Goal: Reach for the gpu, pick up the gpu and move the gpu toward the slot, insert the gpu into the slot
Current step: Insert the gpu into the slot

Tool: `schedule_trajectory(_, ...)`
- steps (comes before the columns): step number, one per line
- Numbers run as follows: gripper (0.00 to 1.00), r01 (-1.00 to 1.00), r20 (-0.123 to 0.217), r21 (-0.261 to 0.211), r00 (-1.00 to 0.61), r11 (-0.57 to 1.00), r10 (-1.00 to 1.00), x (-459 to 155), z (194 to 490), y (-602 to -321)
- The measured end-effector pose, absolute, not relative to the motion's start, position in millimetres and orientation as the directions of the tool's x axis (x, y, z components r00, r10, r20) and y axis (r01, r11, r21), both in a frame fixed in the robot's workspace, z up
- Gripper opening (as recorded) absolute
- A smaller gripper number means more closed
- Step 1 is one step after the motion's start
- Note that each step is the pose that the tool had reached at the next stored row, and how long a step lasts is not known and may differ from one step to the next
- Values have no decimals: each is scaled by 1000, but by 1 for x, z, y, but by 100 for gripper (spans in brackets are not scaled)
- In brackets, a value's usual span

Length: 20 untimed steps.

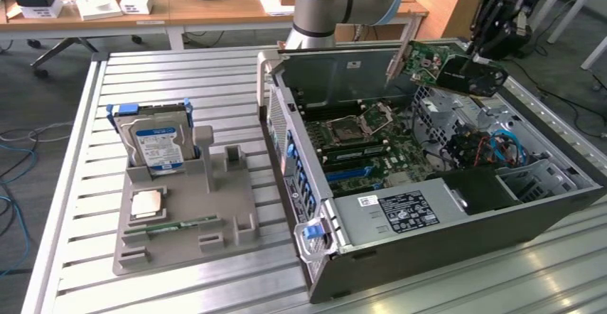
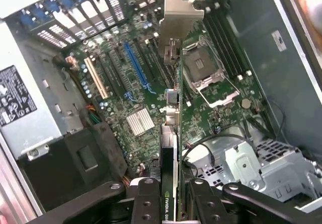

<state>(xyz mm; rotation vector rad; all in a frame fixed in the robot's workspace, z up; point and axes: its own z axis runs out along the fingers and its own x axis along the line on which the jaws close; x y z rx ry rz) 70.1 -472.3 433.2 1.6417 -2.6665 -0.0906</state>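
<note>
My gripper [image 1: 482, 44] is shut on the gpu [image 1: 453, 69], a green card with a dark heatsink, holding it tilted in the air above the far right corner of the open computer case [image 1: 284, 150]. In the wrist view the gpu [image 2: 171, 133] shows edge-on between my fingers [image 2: 146, 201], and its pale metal bracket [image 2: 178, 17] points away from me over the motherboard. The long blue slot [image 2: 137, 68] lies on the green motherboard below, off to one side of the card's edge and apart from it. In the exterior view the slot [image 1: 356, 174] sits low on the board.
Inside the case are the CPU socket [image 2: 206, 68], a grey drive cage [image 2: 241, 163], cables and the power supply [image 1: 403, 211]. On the exterior view's left a grey holder [image 1: 185, 207] carries a blue-labelled hard drive [image 1: 156, 143]. Behind stand the arm's base [image 1: 332, 1] and desks.
</note>
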Motion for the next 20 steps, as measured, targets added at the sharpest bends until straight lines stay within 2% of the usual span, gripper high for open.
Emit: schedule_trajectory(20,26,-993,-21,54,-106,105,-994,70,428,-472)
